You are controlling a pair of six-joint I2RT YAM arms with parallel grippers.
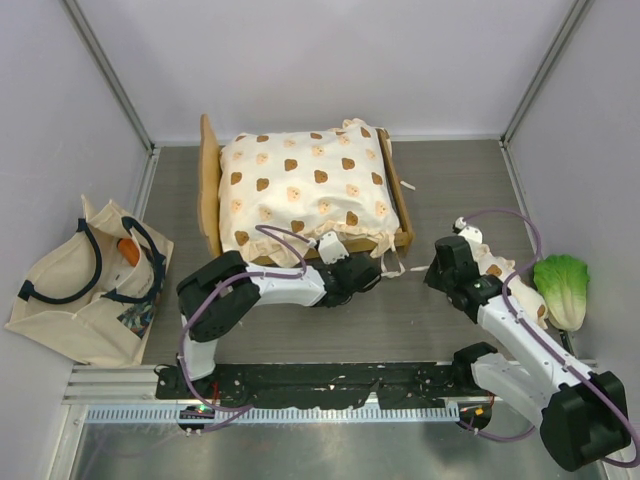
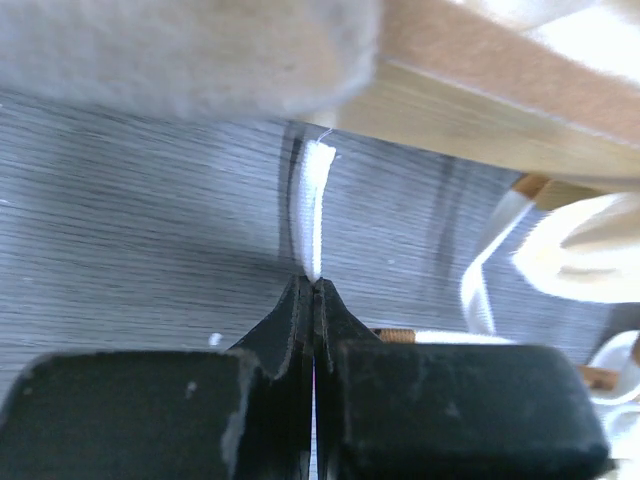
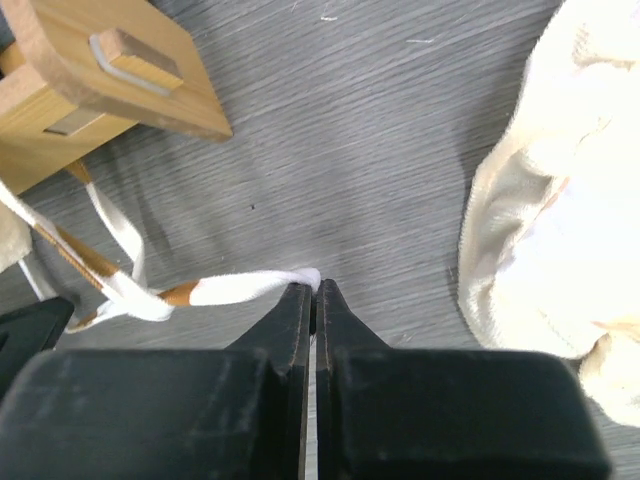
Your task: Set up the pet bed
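Your small light-wood pet bed with the scalloped headboard sits at the far middle of the grey table. Its frame looks stiff and light, so it will likely slide if you tug. The cream bear-print cushion filling it is soft and puffy and will sag rather than hold its shape. The thin white fabric ties at its near right corner are limp, so grip them near their ends. Your left gripper is clenched on one, and your right gripper pinches another's very tip.
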